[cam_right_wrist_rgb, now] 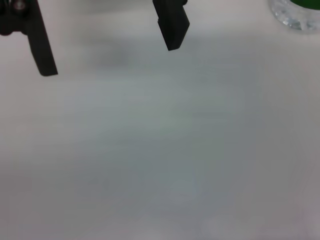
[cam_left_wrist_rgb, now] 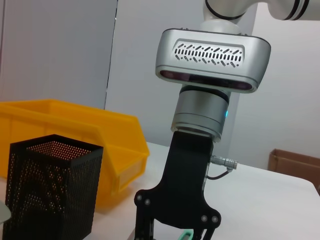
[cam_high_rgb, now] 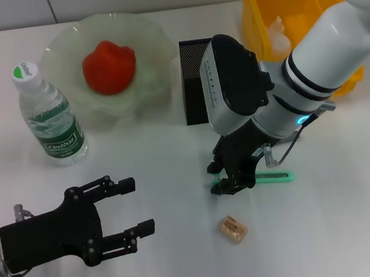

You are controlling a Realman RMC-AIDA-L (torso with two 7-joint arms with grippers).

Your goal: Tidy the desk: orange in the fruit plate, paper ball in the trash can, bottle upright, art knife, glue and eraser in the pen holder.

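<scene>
Head view: black right gripper (cam_high_rgb: 232,176) lowered onto slim green plastic art knife (cam_high_rgb: 275,177) lying flat just in front of black mesh pen holder (cam_high_rgb: 195,81), fingers close about its near end, actual clamping not discernible. Likely light, stiff, slippery; best pinched across the narrow handle. Tan eraser (cam_high_rgb: 234,230) nearer still. Pen holder apparently empty; pale green glass fruit plate (cam_high_rgb: 141,34) beside it holding reddish-orange fruit (cam_high_rgb: 109,67). Clear capped bottle (cam_high_rgb: 49,116) upright. Black left gripper (cam_high_rgb: 114,219) idle, fingers apart.
</scene>
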